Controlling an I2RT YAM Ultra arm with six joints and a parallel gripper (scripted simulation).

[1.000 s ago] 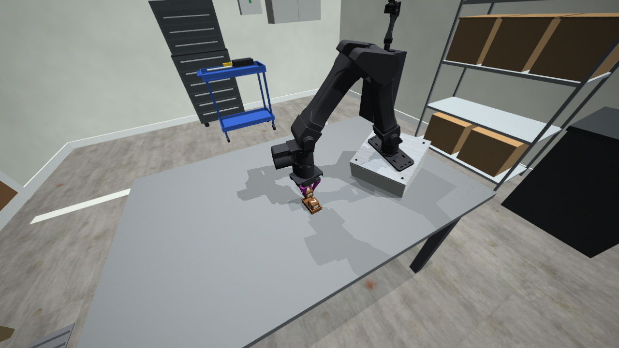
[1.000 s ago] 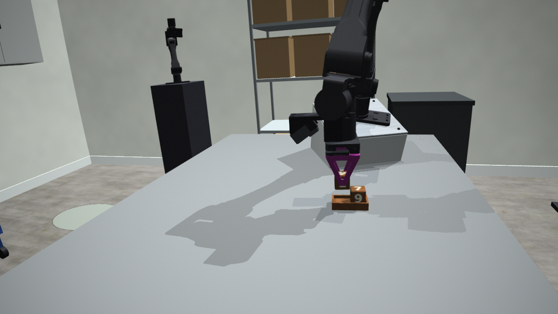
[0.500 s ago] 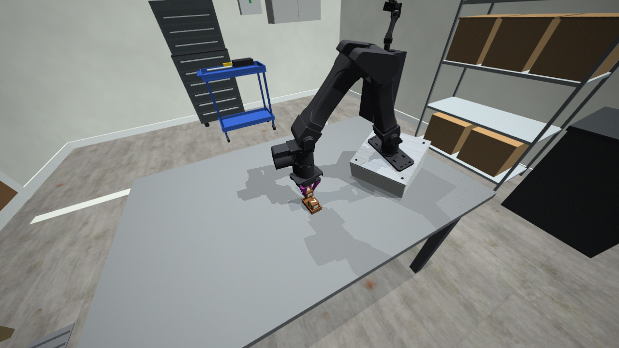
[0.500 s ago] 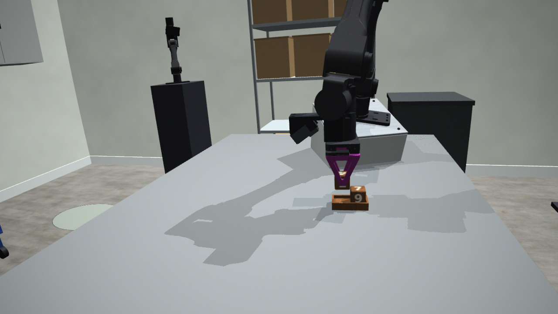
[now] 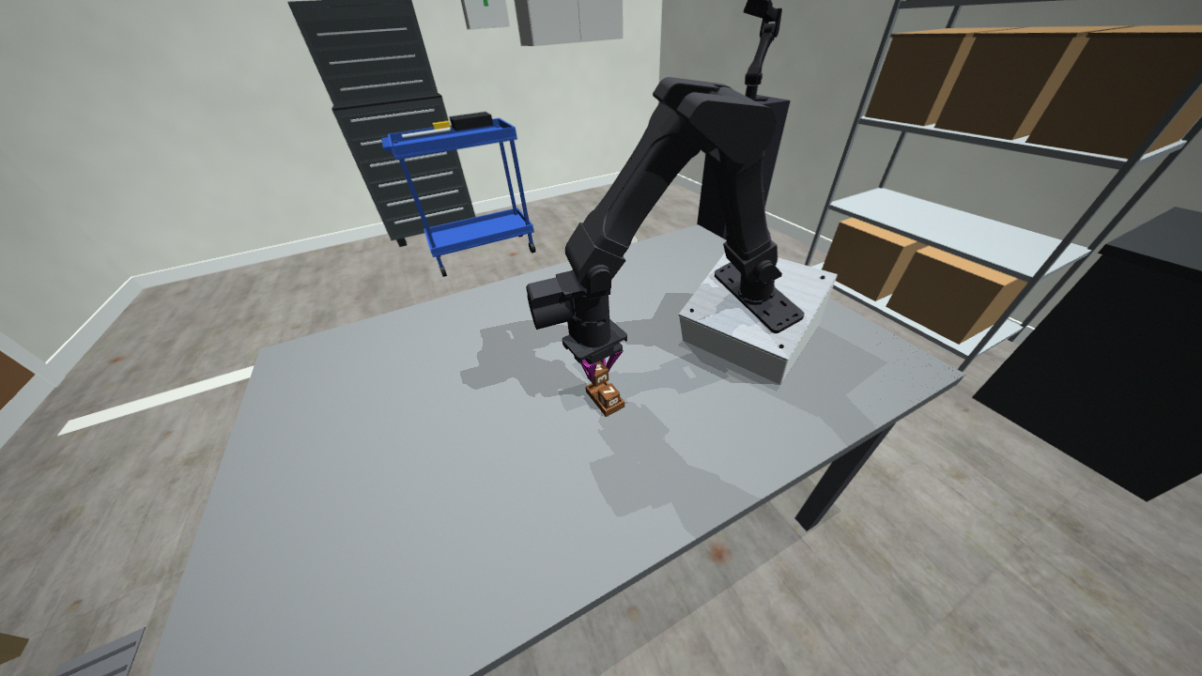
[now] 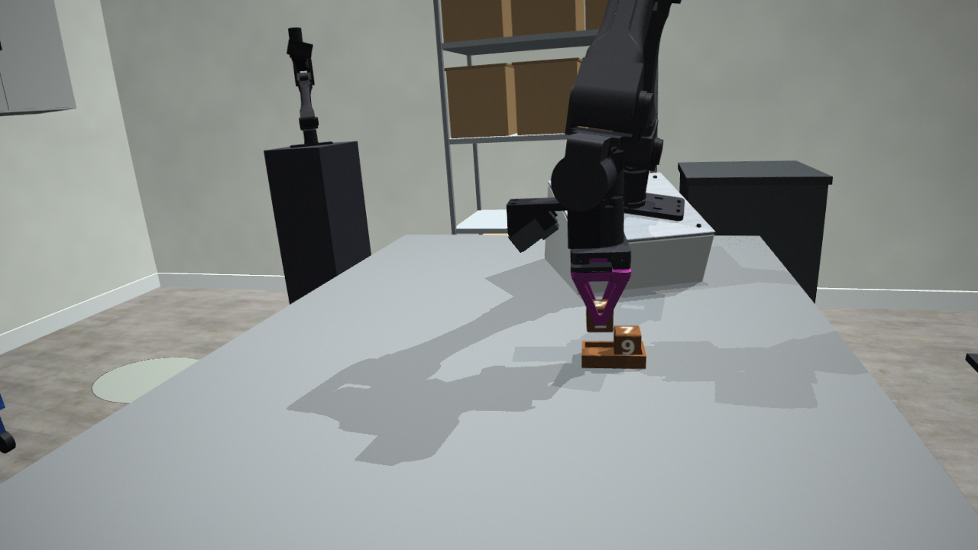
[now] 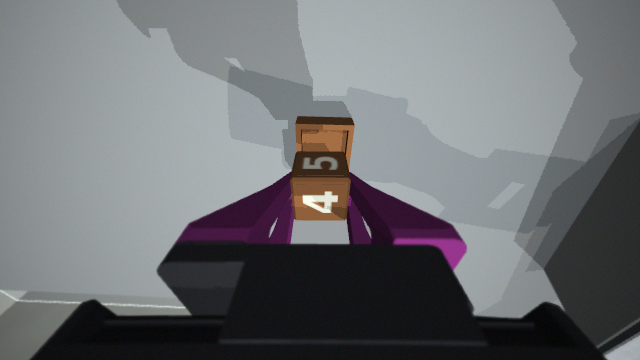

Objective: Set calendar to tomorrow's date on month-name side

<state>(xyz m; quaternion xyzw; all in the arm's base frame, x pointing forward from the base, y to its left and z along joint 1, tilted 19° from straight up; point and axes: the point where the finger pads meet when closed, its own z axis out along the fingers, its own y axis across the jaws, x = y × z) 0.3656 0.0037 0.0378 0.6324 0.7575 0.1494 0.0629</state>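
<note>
A small brown wooden tray lies flat on the grey table. One number cube stands in the tray's right half in the exterior view, with 9 on its front and 7 on top. My gripper points straight down and is shut on the other cube. It holds this cube just above the tray's empty left half. The wrist view shows a 4 and a 5 on the held cube. The standing cube is hidden in the wrist view.
The arm's grey base block stands on the table behind the tray. A black cabinet and a shelf rack with cardboard boxes stand off the table's far side.
</note>
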